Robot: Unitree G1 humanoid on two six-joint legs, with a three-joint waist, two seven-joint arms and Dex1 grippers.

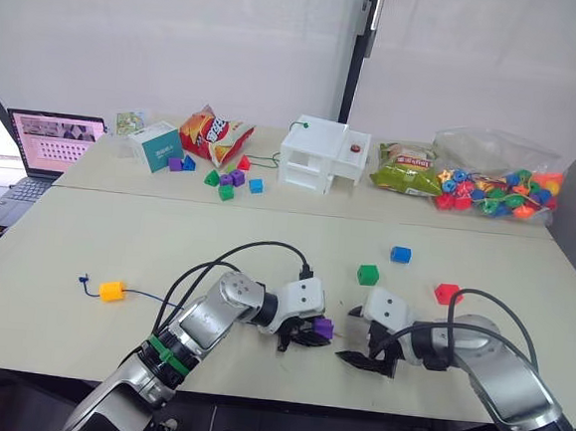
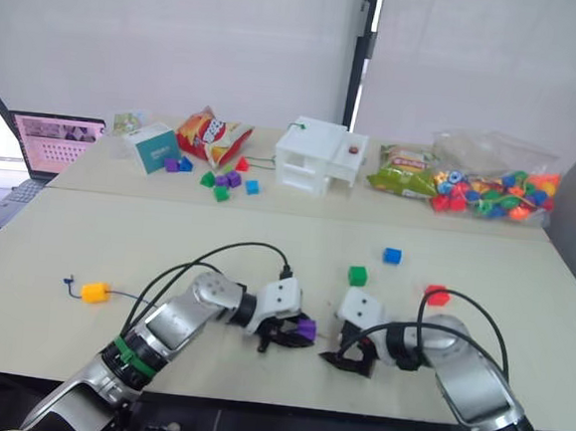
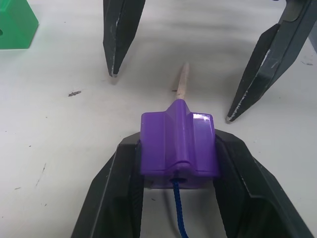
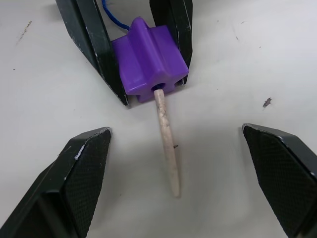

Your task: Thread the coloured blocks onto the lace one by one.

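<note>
Setting: pale surface (image 1: pixel 87 235) before white walls, with a second surface butted behind it.
Left end effector (image 3: pixel 177 163): low over the near edge, fingers clamped on either side of the purple block (image 3: pixel 178 144).
Purple block: sits on the surface between those fingers, with the lace (image 3: pixel 179 215) running into its near hole and the stiff pale tip (image 4: pixel 167 148) sticking out the far side.
Right end effector (image 4: pixel 178 178): facing the left one, fingers spread wide on either side of the pale tip, touching nothing.
Yellow-orange block (image 1: pixel 111 290): already on the lace, far out to the robot's left, with a small knot just beyond it.
Green block (image 1: pixel 367 274): loose, just beyond the two end effectors.
Blue block (image 1: pixel 400 254): loose, a little farther back than the green one.
Red block (image 1: pixel 447 293): loose, near the right arm.
Back surface: laptop (image 1: pixel 52 142), teal box (image 1: pixel 155 146), crisp bag (image 1: pixel 213 135), white box (image 1: pixel 322 154), clear bag of beads (image 1: pixel 496 177).
</note>
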